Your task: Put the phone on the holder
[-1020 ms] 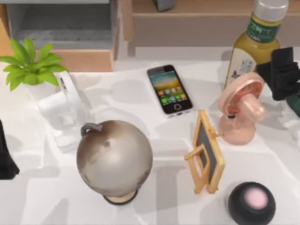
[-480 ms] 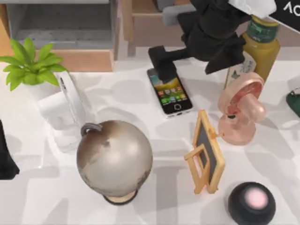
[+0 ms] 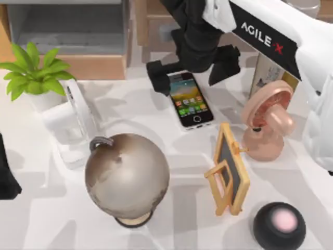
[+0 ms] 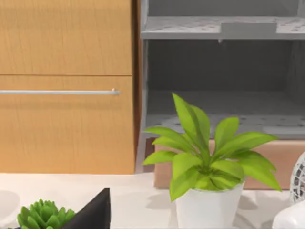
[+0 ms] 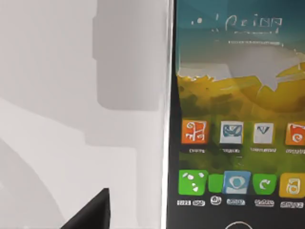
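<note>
Phone (image 3: 188,99) lies flat behind the holder (image 3: 229,169), screen up. Right gripper (image 3: 191,70) hovers over the phone's far end, fingers spread wide, empty. Advice: centre both fingers across the phone's edges before descending. Left arm parked.

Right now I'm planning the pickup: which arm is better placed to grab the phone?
Right. The right pincer hangs open directly over the phone's far end, fingers straddling it. The left arm sits parked at the table's left edge, with the globe between.
</note>
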Tool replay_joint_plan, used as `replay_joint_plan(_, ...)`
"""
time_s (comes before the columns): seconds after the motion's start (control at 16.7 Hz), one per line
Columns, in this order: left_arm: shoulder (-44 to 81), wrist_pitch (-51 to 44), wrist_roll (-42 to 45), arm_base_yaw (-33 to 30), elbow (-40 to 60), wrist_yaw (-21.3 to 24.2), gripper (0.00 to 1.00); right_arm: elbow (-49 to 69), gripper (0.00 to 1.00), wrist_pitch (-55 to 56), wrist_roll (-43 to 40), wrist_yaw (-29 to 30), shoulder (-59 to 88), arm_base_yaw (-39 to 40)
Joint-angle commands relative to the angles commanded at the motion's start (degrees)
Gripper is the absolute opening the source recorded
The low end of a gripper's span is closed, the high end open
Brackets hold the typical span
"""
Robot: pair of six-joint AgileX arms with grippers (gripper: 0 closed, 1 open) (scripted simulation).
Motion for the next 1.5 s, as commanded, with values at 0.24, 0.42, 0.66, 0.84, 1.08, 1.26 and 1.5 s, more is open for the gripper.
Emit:
replay_joint_plan(0.24,0.0,0.0,0.0,0.0,0.0,0.0,1.0,3.3,1.0,-0.3,0.3,0.9,2.4,-0.5)
replay_joint_plan(0.42,0.0,0.0,0.0,0.0,0.0,0.0,1.0,3.3,1.0,-0.3,0.3,0.9,2.4,-0.5)
replay_joint_plan(0.66,0.0,0.0,0.0,0.0,0.0,0.0,1.0,2.5,1.0,1.8,0.3,0.9,3.6,-0.4)
replay_joint_plan(0.84,0.0,0.0,0.0,0.0,0.0,0.0,1.0,1.0,1.0,6.4,0.1,0.9,6.8,-0.7)
replay_joint_plan(1.08,0.0,0.0,0.0,0.0,0.0,0.0,1.0,-0.4,1.0,10.6,-0.1,0.9,9.7,-0.8)
replay_joint_plan(1.26,0.0,0.0,0.0,0.0,0.0,0.0,1.0,-0.4,1.0,10.6,-0.1,0.9,9.7,-0.8)
replay_joint_plan(1.5,0.0,0.0,0.0,0.0,0.0,0.0,1.0,-0.4,0.7,10.6,-0.1,0.9,9.7,-0.8)
